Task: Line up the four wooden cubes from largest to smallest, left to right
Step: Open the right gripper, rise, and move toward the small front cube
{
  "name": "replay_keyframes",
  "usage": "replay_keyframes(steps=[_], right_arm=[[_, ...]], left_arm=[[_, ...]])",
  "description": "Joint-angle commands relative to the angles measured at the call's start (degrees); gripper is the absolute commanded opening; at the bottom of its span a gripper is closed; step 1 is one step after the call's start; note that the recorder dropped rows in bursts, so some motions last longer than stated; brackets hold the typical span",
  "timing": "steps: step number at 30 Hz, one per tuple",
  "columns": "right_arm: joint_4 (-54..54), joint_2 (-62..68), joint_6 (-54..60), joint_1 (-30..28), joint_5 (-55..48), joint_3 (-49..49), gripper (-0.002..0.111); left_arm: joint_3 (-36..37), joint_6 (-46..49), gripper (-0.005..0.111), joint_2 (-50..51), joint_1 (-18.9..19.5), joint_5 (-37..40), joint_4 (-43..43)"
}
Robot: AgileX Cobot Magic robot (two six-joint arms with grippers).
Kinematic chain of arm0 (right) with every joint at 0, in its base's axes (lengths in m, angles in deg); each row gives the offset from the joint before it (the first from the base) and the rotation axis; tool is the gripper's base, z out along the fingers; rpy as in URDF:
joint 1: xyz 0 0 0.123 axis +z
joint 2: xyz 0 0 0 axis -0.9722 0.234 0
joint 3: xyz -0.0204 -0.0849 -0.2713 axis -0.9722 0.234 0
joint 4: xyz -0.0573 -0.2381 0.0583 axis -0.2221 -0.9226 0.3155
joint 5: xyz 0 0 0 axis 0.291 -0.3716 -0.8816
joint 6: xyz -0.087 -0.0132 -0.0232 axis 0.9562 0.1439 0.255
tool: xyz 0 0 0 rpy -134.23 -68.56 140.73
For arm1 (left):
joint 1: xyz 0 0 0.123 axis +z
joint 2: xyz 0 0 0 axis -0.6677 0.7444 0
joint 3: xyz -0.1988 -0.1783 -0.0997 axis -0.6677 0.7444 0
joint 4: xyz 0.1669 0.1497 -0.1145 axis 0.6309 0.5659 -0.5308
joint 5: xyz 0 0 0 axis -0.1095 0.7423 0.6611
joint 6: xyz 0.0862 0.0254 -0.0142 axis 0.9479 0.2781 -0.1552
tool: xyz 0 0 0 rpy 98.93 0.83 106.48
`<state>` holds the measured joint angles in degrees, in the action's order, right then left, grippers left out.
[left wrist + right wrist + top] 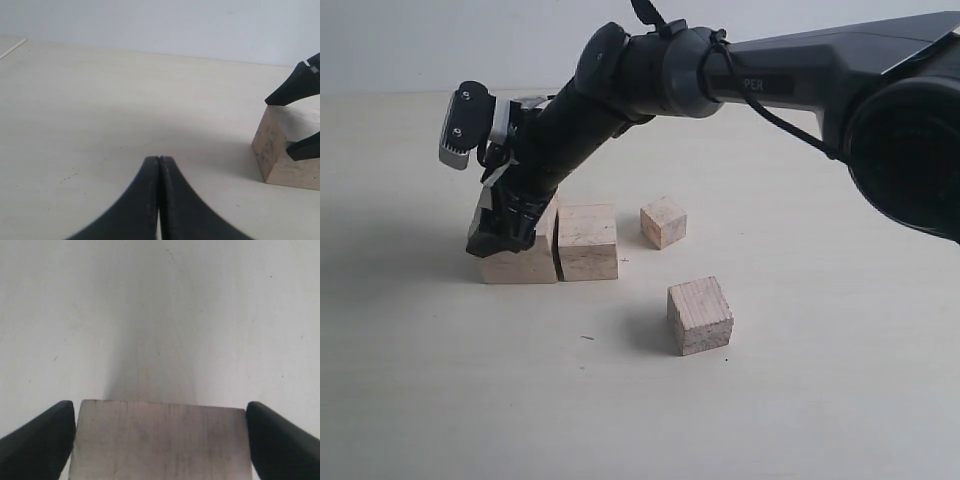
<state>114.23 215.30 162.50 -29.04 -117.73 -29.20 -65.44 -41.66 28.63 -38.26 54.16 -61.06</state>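
In the exterior view the right gripper (502,240) stands in front of the biggest cube (525,270) and hides its top and left part. The right arm (800,70) runs off the right edge of that view. In the right wrist view the bottom edge cuts off that cube and both black fingers (40,440), and it is too hard to tell if they touch the cube's sides or stand a tiny bit away. In the left wrist view the cube runs off the right edge, and the left gripper (159,161) shows only its tips, with the rest cut off at the bottom.
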Motion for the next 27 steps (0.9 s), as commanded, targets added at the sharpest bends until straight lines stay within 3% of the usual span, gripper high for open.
replay_keyframes(steps=[1,12,18,22,27], right_arm=[[1.86,-0.74,-0.63,-0.19,0.17,-0.30,0.098],[1.75,-6.70,-0.99,-0.19,-2.82,-0.30,0.102],[-8.35,-13.06,-21.08,-0.19,-4.74,-0.30,0.096],[-19.12,-15.58,-41.49,-0.19,-13.05,-0.30,0.068],[-33.16,-17.60,-51.24,-0.19,-23.39,-0.30,0.013]], left_arm=[[0.13,-0.01,0.000,-0.37,-0.40,-0.51,0.16],[0.13,-0.01,0.000,-0.37,-0.40,-0.51,0.16],[0.13,-0.01,0.000,-0.37,-0.40,-0.51,0.16],[0.13,-0.01,0.000,-0.37,-0.40,-0.51,0.16],[0.13,-0.01,0.000,-0.37,-0.40,-0.51,0.16]])
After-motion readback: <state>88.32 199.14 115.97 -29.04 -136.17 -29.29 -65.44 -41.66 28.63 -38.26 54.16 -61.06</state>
